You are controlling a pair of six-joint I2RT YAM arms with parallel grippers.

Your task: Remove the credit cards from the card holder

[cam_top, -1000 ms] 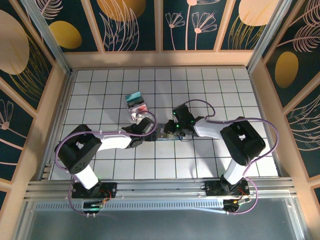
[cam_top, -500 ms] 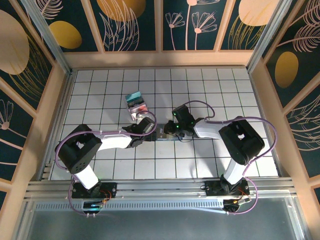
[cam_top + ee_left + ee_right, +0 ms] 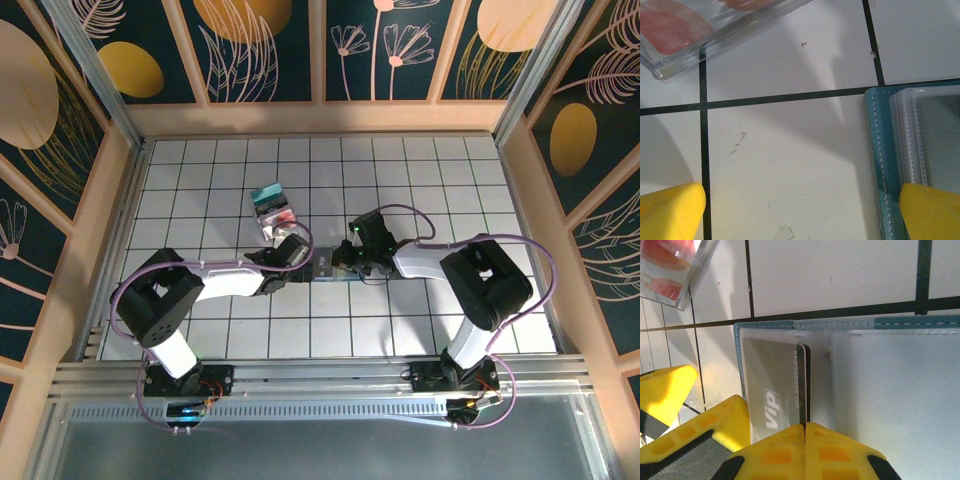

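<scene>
your left gripper (image 3: pixel 800 216) is wide open and holds nothing; one tip is over the left edge of the holder (image 3: pixel 883 165). the holder lies open and flat between your two arms. a grey card (image 3: pixel 771 382) sits in its left pocket, long side pointing straight at the right gripper (image 3: pixel 805 432), whose jaws are shut tight at the card's near end. you cannot tell if they pinch it.

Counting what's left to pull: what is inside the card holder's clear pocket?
The card holder has a grey Vip card in its clear pocket, a dark card edging out behind. Anything beneath them is covered.
</scene>
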